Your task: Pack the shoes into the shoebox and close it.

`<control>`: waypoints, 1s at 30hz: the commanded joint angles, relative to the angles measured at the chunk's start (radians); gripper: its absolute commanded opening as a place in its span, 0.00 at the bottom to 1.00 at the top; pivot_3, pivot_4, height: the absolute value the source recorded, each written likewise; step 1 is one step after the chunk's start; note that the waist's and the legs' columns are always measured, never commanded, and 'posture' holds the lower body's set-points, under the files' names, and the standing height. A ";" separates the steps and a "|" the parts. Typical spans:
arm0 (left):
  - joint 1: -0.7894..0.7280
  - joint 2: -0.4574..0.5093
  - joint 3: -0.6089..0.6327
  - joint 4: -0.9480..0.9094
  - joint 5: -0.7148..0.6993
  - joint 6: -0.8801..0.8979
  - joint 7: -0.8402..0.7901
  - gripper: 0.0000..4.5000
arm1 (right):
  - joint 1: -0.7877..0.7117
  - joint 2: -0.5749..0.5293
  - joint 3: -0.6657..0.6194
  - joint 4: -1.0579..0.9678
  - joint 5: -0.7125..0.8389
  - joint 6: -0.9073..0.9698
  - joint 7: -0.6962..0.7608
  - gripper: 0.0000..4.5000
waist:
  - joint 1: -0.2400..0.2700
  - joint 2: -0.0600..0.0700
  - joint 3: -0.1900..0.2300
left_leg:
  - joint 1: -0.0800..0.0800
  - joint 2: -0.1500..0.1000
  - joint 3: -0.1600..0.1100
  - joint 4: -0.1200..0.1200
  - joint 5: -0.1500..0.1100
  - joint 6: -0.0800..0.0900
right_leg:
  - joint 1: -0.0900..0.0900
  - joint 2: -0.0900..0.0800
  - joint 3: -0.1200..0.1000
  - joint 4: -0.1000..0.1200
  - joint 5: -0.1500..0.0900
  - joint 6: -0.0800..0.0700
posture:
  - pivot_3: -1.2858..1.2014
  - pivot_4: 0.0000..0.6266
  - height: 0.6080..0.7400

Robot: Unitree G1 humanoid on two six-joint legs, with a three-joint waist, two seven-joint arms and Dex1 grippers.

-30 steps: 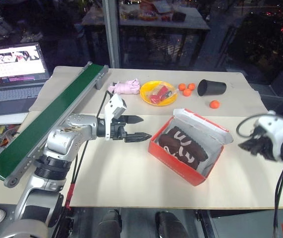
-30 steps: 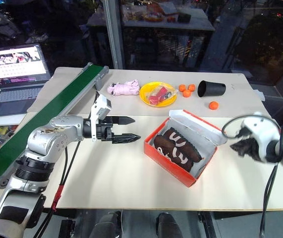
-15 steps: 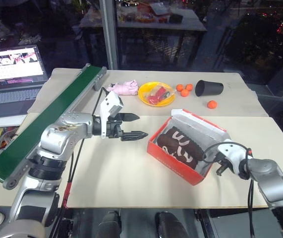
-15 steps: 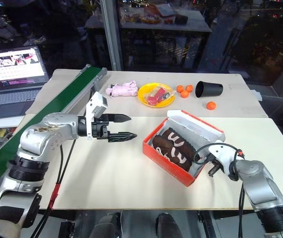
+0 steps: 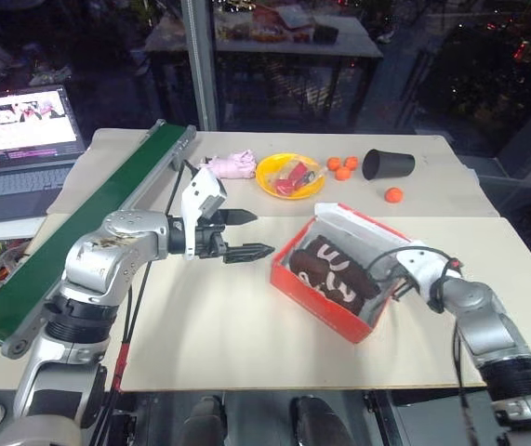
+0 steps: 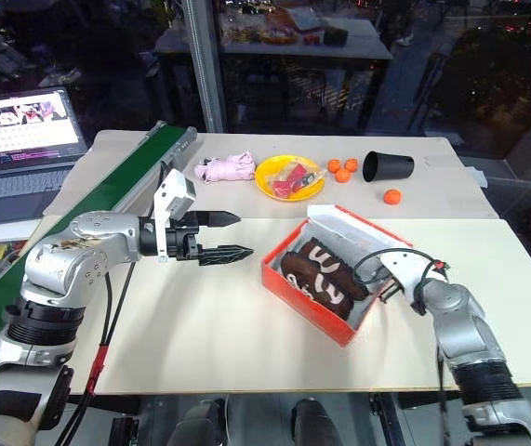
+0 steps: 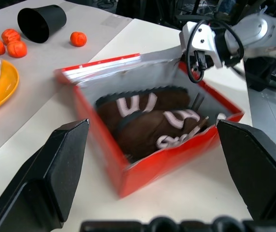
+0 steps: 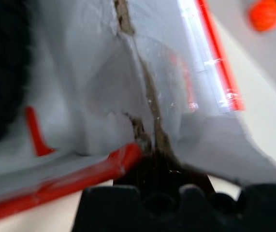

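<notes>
No legible text; laptop screen [image 5: 23,116] content too small.

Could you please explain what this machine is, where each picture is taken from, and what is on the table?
This is a humanoid robot with two arms, each ending in a two-fingered gripper. Two pictures come from a camera pair on its head, looking down over the table; the other two come from cameras on its wrists.

The left gripper is open and holds nothing, beside the red shoebox. The right gripper is shut, at the box's far corner, where the wrist picture shows the white inner wall close up; whether it grips the cardboard I cannot tell. Two brown shoes already lie inside, and the lid is still open.

Further back are a yellow bowl, a pink plush toy, small oranges, a tipped black cup, a green conveyor belt and a laptop.
</notes>
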 commanded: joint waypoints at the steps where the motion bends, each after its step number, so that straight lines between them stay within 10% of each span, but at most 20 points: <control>1: -0.019 0.000 0.017 -0.011 -0.013 -0.010 -0.006 1.00 | -0.014 0.042 -0.008 -0.085 0.080 0.058 0.059 0.02 | 0.000 0.000 0.000 | 0.000 0.000 0.000 0.000 0.000 0.000 | 0.000 0.000 0.000 0.000 0.000 0.000 | 0.52 0.24 1.00; 18: -0.069 -0.024 -0.028 0.063 0.023 -0.065 -0.048 1.00 | 0.233 0.143 -0.103 -0.360 0.204 0.374 -0.039 0.02 | 0.020 0.001 0.000 | 0.000 0.000 0.000 -0.001 0.000 0.000 | 0.000 0.000 -0.001 0.001 -0.001 -0.002 | 0.52 0.24 1.00; 30: -0.102 -0.055 -0.046 0.100 0.042 -0.092 -0.072 1.00 | -0.040 0.281 -0.264 0.199 0.276 0.032 -0.135 0.02 | -0.001 -0.001 -0.001 | 0.004 0.000 0.000 0.002 0.001 0.001 | 0.004 0.000 0.000 -0.001 0.001 -0.003 | 0.52 0.24 1.00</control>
